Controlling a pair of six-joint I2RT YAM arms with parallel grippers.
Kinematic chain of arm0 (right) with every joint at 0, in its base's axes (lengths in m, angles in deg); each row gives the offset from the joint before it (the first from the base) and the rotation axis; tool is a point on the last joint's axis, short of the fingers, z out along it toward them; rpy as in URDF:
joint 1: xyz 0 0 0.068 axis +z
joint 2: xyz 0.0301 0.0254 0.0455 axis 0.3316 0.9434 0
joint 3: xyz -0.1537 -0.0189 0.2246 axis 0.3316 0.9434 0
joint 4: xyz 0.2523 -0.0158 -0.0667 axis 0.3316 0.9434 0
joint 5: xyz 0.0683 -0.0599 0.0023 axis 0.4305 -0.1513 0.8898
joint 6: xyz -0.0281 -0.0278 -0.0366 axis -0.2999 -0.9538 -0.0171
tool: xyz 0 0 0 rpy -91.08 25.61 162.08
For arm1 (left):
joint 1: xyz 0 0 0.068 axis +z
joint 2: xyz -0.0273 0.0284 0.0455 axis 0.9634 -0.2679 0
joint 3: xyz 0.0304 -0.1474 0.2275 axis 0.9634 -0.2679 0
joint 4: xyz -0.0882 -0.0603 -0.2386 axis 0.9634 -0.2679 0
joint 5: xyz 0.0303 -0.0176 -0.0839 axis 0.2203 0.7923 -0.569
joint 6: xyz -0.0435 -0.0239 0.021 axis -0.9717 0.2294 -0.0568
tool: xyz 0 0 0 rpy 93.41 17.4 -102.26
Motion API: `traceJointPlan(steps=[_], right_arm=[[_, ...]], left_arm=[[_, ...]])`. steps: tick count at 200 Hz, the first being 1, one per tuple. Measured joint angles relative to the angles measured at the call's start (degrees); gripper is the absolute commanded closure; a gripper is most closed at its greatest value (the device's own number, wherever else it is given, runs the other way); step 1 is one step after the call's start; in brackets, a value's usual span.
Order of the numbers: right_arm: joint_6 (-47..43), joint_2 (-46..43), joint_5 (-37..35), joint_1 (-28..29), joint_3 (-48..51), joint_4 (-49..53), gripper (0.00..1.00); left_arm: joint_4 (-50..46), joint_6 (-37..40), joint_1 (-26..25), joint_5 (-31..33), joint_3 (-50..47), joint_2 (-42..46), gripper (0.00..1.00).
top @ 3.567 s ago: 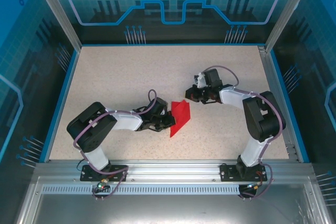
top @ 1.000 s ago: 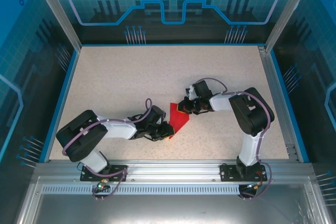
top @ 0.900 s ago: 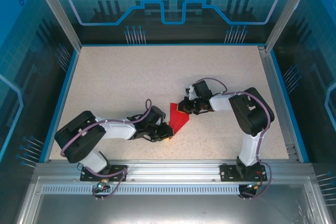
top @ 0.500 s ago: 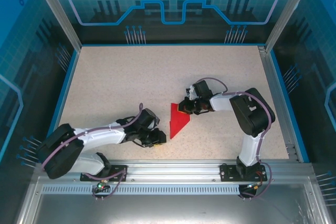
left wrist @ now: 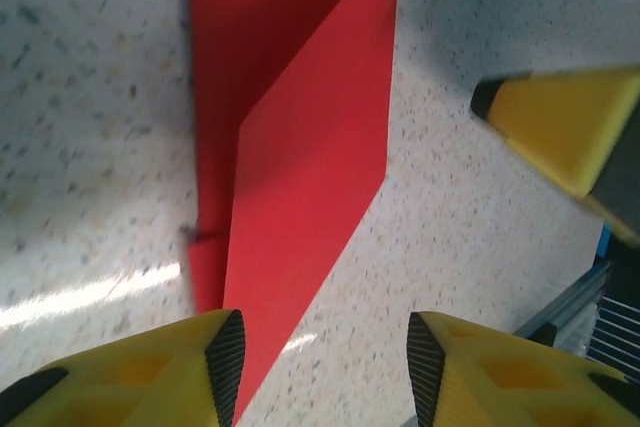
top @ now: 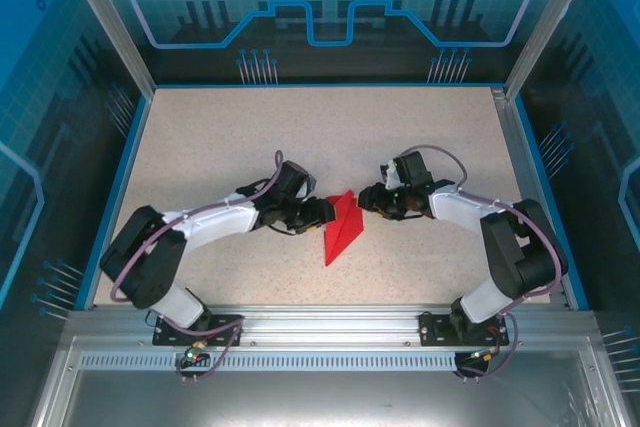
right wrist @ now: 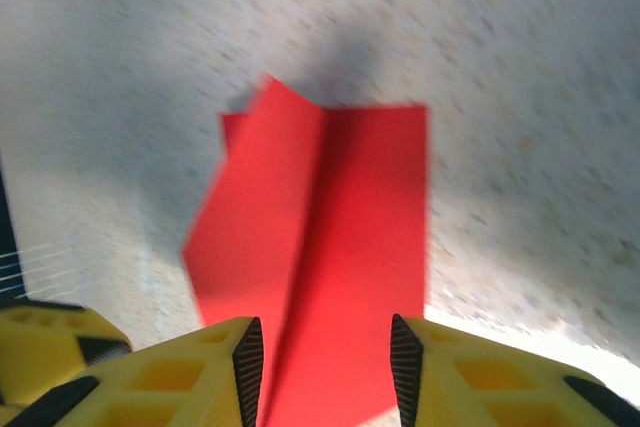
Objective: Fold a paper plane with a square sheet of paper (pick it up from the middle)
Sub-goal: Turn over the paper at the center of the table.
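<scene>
Left hand (top: pixel 322 212) apparently beside paper plane (top: pixel 343 230)

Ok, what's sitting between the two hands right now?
The red paper plane, partly folded, lies between the left hand and the right hand. The top external view shows it best.

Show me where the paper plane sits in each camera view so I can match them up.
Top external: the paper plane lies near the centre of the table.
Left wrist: paper plane from top centre down to the lower left.
Right wrist: paper plane at centre, reaching the bottom edge.
Shared landmark: its centre crease.
</scene>
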Motion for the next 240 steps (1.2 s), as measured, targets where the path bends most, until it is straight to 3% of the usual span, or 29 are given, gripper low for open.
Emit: traceJointPlan(steps=[35, 68, 110, 198, 240], right_arm=[[1.18, 2.62, 0.24, 0.46, 1.57, 0.68, 0.59], [2.16, 4.15, 0.46, 1.73, 1.55, 0.09, 0.62], [3.28, 4.81, 0.50, 1.68, 1.49, 0.02, 0.72], [4.24, 4.61, -0.50, 1.95, 1.46, 0.42, 0.70], [4.50, 2.73, -4.20, 5.44, 0.87, 3.17, 0.67]], left_arm=[[-1.95, 1.55, -0.02, 0.79, 4.55, -8.22, 0.52], [-4.61, 2.93, 0.00, 2.19, 6.43, -10.64, 0.52], [-6.19, 4.44, 0.00, 2.43, 8.92, -13.49, 0.62], [-8.81, 4.96, 0.28, 2.58, 10.21, -15.04, 0.71], [-9.77, 5.66, 0.37, 2.60, 10.69, -15.47, 0.74]])
